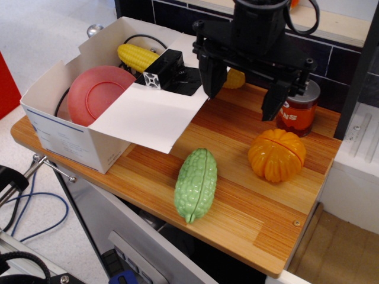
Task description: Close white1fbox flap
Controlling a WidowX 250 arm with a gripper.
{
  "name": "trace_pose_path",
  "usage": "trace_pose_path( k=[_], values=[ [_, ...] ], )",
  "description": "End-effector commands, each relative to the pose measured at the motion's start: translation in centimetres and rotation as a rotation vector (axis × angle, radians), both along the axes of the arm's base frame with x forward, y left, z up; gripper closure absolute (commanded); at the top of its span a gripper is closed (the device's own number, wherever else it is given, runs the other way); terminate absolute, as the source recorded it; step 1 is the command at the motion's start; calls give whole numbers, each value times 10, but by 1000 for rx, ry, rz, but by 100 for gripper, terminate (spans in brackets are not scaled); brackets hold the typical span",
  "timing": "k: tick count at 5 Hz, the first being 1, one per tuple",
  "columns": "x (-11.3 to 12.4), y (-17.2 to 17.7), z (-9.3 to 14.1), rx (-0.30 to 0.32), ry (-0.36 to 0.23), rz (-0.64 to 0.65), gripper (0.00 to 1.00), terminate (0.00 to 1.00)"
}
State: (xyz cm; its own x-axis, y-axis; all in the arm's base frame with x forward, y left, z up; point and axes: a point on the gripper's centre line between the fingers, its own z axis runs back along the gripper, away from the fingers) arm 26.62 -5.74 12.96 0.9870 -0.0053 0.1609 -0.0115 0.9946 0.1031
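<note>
The white1fbox (pixel 65 139) stands open at the left end of the wooden counter. It holds a pink plate (pixel 95 94), a toy corn cob (pixel 137 56) and a black block with a cable (pixel 163 70). Its broad flap (pixel 148 115) lies folded outward to the right, plain white side up, and slopes down toward the counter. My black gripper (pixel 243 92) hangs open and empty above the counter, just right of the flap's far corner. Its left finger (pixel 210 80) is at the flap's edge; whether it touches is unclear.
A green toy bitter gourd (pixel 196 183) lies at the counter's front middle. An orange toy pumpkin (pixel 277 155) sits to the right, with a red can (pixel 299 112) behind it. A yellow toy (pixel 235 78) shows behind the gripper. The counter edge (pixel 260 269) is close in front.
</note>
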Motion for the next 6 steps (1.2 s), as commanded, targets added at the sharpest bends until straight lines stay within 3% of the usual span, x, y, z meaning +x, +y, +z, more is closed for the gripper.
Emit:
trace_pose_path(
  k=[1,2,3,4,5,6],
  values=[
    [0,0,0,0,0,0,0,0],
    [4,-5,-10,19,18,7,0,0],
    [3,-7,-27,75,-43,-10,0,0],
    [1,-2,-43,92,-26,-40,0,0],
    [-2,5,-53,161,-18,-93,0,0],
    [-5,12,-64,141,-29,-94,0,0]
  ],
)
